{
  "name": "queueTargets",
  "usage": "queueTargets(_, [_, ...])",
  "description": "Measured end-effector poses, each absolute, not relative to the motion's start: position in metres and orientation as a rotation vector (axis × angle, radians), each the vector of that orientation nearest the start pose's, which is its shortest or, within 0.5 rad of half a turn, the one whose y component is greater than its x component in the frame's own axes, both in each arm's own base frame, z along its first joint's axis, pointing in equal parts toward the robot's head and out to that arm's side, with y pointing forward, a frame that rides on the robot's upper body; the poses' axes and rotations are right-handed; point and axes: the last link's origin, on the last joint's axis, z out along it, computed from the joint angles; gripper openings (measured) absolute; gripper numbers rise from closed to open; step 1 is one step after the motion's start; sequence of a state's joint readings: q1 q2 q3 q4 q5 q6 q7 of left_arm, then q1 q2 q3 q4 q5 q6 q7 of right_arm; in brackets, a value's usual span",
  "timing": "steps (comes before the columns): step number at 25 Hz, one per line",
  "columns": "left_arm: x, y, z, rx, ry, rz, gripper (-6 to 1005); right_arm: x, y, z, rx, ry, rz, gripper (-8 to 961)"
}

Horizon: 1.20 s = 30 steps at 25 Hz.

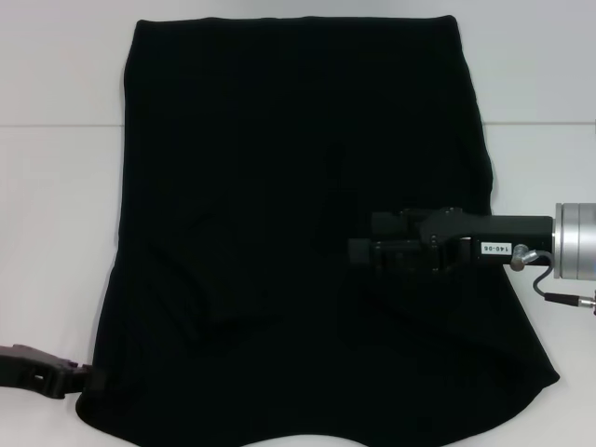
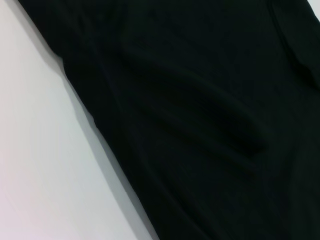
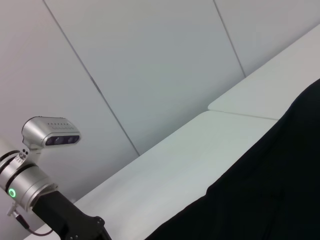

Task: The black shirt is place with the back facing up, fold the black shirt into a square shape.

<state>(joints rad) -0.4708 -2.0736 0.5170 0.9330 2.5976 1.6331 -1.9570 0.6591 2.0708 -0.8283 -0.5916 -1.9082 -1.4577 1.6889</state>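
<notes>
Here, right pincer level over black shirt, left pincer at a corner

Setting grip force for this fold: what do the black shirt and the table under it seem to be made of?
The black shirt looks like soft matte knit fabric, probably cotton jersey: it lies limp with shallow creases and no sheen. The table looks like a rigid, smooth white board with a satin finish and a visible seam; the exact material is unclear.
</notes>
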Motion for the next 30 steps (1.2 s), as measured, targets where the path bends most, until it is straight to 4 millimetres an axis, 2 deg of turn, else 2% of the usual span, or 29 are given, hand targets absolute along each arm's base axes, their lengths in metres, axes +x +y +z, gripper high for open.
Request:
queueTargets(2, [-0.338, 0.293, 0.048, -2.490, -1.422, -0.042, 62, 0.216, 0.363, -0.020, -2.750, 0.932, 0.757, 888])
queueTargets(12, [-0.342, 0.290, 0.056, -2.489, -1.422, -0.001, 67, 0.218, 0.364, -0.017, -2.738, 0.934, 0.761, 889])
queueTargets(18, [-0.343, 0.296, 0.061, -2.433, -1.461, 0.001, 69, 0.218, 0.364, -0.016, -2.741, 0.933, 0.762, 886])
queueTargets(29, [-0.337, 0.295, 0.065, -2.444, -1.511, -0.007, 136, 0.220, 0.365, -0.011, -2.730, 0.932, 0.770, 884])
queueTargets(30, [-0.337, 0.296, 0.066, -2.440, -1.514, -0.010, 194, 0.220, 0.365, -0.011, -2.729, 0.933, 0.771, 884])
